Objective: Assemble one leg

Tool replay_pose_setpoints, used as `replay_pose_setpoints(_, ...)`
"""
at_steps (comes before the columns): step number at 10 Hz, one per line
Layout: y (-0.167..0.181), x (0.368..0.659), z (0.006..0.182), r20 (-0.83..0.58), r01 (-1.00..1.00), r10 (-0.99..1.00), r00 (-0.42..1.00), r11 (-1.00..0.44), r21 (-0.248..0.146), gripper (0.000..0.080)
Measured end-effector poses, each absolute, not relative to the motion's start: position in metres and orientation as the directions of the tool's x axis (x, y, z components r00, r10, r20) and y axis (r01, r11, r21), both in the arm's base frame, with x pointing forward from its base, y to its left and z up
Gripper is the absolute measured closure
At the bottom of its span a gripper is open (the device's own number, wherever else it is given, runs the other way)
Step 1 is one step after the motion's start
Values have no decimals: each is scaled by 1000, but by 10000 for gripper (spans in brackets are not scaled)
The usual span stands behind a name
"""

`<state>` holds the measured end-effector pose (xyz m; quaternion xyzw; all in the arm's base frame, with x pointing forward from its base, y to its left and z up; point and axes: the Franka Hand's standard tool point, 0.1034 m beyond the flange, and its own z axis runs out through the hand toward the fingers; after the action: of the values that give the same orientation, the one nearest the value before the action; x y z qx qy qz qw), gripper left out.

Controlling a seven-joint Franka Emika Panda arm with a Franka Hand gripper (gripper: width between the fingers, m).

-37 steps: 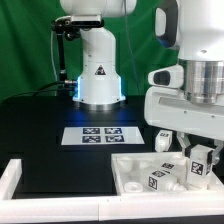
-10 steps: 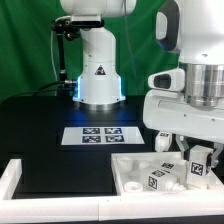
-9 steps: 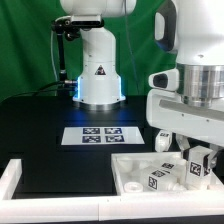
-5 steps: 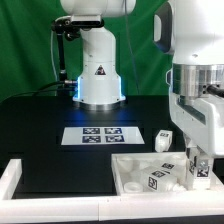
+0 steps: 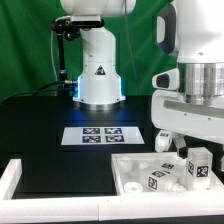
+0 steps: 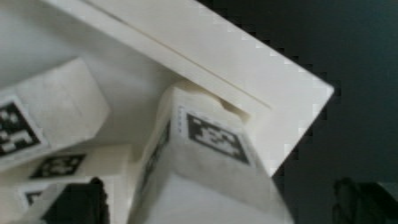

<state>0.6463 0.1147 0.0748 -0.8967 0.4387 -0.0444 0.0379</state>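
Observation:
A leg (image 5: 198,168), a stubby white block with a black-and-white tag, stands at the right corner of the large white panel (image 5: 135,160). My gripper (image 5: 199,158) hangs over it, open, with one finger on each side. In the wrist view the leg (image 6: 214,150) lies between the dark fingers (image 6: 75,200), with a gap on both sides. A second leg (image 5: 157,181) lies on the panel. A third leg (image 5: 163,140) lies on the black table behind the panel.
The marker board (image 5: 100,134) lies on the black table in front of the arm's white base (image 5: 98,75). A white rail (image 5: 10,175) runs along the front at the exterior view's left. More tagged white blocks (image 6: 45,105) lie beside the leg in the wrist view.
The hand gripped and turned the leg a moment ago, then let go and turned back over it. The leg stays at the panel's corner.

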Motion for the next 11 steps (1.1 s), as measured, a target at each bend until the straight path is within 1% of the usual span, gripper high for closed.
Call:
replay_pose_setpoints(1, 120, 645, 74, 60, -682, -688, 723, -725, -98, 152)
replay_pose_setpoints(3, 118, 645, 74, 69, -615, -621, 781, -783, -92, 151)
replay_pose_setpoints(5, 117, 648, 76, 85, -358, -361, 929, -933, -42, 151)
replay_pose_setpoints(6, 113, 651, 78, 92, -161, -162, 982, -987, -25, 151)
replay_pose_setpoints(7, 110, 649, 74, 81, -13, -14, 997, -1000, -16, 151)
replay_pose_setpoints(9, 115, 649, 74, 72, 53, 52, 996, -999, -9, 151)
replay_pose_setpoints(10, 114, 649, 74, 72, 44, 43, 997, -999, -9, 283)
replay_pose_setpoints(11, 114, 649, 74, 71, 28, 28, 997, -1000, -10, 283)
